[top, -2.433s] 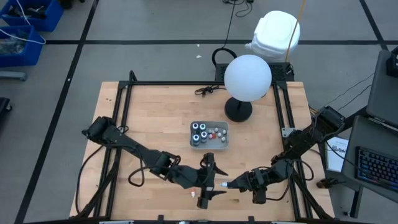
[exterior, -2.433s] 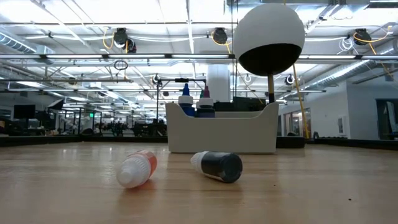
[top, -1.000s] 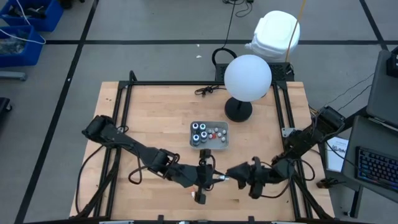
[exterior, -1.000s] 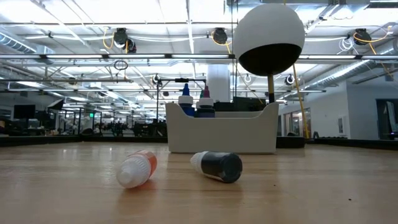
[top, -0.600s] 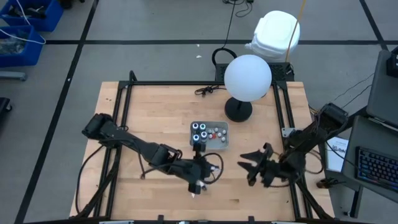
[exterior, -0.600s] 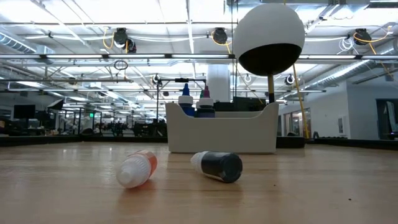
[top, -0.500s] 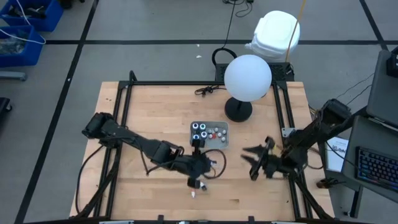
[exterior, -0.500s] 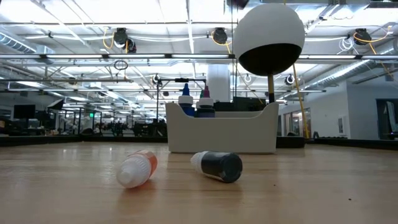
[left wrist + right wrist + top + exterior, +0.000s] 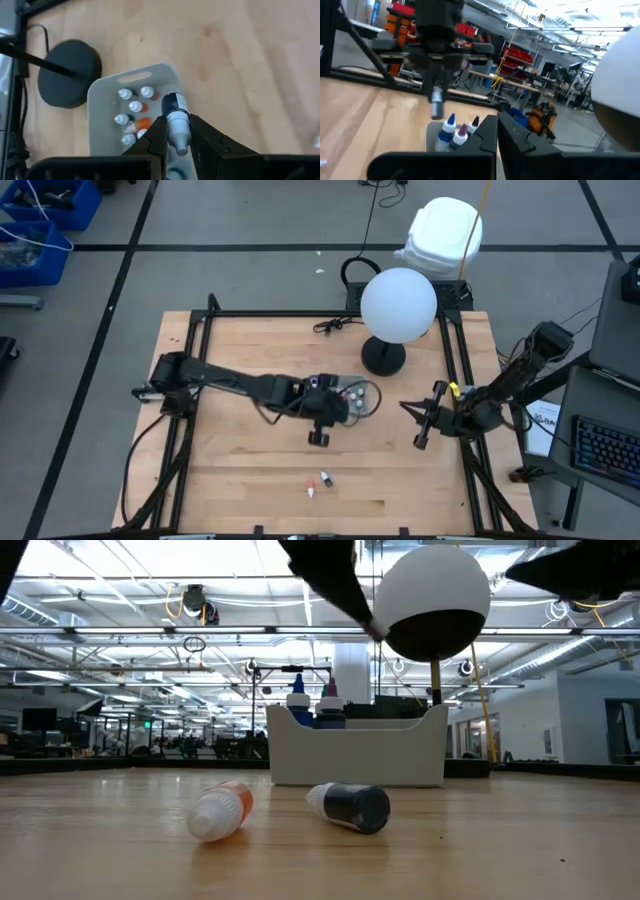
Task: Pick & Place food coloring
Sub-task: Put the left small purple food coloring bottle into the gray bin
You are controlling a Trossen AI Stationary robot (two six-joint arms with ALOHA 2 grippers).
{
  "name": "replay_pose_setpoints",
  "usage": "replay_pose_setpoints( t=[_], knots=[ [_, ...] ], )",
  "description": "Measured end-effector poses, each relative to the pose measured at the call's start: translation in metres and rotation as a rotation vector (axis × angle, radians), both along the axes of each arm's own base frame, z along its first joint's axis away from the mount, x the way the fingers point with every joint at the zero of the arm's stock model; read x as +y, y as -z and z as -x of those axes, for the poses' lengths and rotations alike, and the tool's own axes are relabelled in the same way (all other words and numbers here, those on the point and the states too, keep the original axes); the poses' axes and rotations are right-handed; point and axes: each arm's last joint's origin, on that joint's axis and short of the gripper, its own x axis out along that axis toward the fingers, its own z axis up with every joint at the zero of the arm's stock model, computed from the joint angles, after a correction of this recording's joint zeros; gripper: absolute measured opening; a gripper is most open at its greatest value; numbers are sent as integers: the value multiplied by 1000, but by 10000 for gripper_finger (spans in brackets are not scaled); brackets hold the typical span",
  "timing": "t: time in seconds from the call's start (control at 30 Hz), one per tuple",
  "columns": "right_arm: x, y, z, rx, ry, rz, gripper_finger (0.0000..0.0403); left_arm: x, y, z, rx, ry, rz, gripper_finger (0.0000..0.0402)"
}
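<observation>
My left gripper [image 9: 330, 406] hangs above the left end of the pale tray [image 9: 360, 412] and is shut on a dark dropper bottle with a white cap [image 9: 174, 116]. Several white-capped food coloring bottles [image 9: 131, 112] stand in the tray. Two more lie on their sides on the table near the front edge, an orange one [image 9: 221, 812] and a dark one [image 9: 351, 807]. My right gripper [image 9: 417, 424] is shut, holds nothing, and is drawn back toward the table's right edge. My left gripper pinches the bottle's white cap end [image 9: 177, 131] between its two fingers. The fingers come slanting down from the table's left side and lie along the bottle. The dark body [image 9: 173, 104] sticks out past the fingertips. The bottle is lifted clear, over the tray.
A lamp with a white globe [image 9: 398, 304] and a black round base [image 9: 383, 358] stands just behind and to the right of the tray. A black cable [image 9: 335, 326] lies at the far edge. Black frame rails [image 9: 195, 370] run along the table's sides.
My left gripper has carried the dark bottle from near the front edge toward the far edge, to above the tray's left end, tipping further down. My right gripper has pulled away from it toward the table's right edge and rolled about its own axis. The two lying bottles stayed put.
</observation>
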Motion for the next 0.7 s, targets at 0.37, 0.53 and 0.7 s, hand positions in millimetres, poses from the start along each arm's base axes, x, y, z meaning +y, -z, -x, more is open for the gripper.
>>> replay_pose_setpoints(
  t=[0.37,0.53,0.7],
  knots=[
    [-15,8,13,19,-3,-38,0,43,17,-42,255,29,-89,59],
    [-16,9,14,36,1,-20,0,45,33,-61,391,90,-152,59],
    [-15,12,13,62,3,5,0,43,50,-69,471,177,-226,59]
  ],
)
